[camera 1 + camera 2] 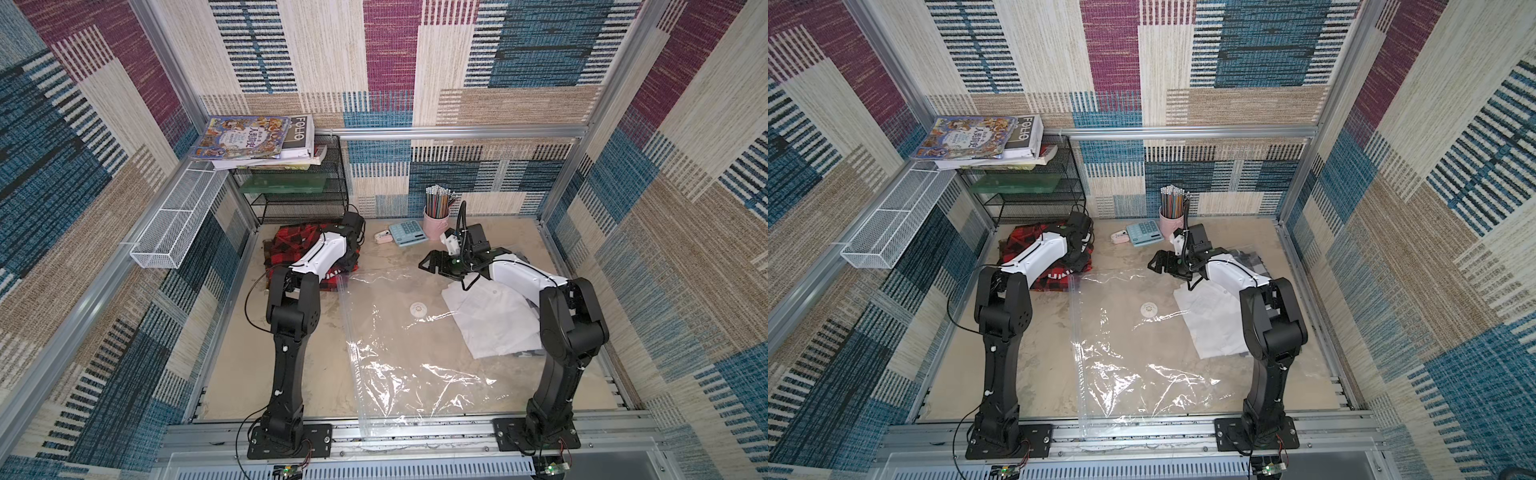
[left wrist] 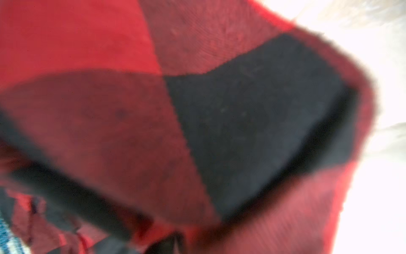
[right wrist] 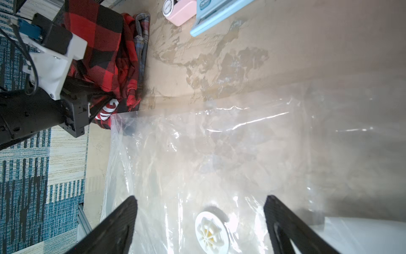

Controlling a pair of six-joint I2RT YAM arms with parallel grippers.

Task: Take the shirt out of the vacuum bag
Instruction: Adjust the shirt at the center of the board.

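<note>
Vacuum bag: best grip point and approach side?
Probably the zip-seal edge of the vacuum bag, the long strip facing the left arm. Come in low from that side: the film lies flat on the table, so only that border offers a lip to pinch.

L arm (image 1: 328, 249) fwd, L claw (image 3: 111, 95) tips together; R arm (image 1: 523, 270) fwd, R claw (image 3: 201, 198) wide.

Bare surface (image 1: 388, 262) lies open beyond the vacuum bag (image 1: 399, 365), beside the red plaid shirt (image 1: 291, 245). The bag covers the middle, a white shirt (image 1: 490, 320) the right side; calculator (image 1: 409, 232), pencil cup (image 1: 435, 220) and wire rack (image 1: 299, 208) line the far edge.
</note>
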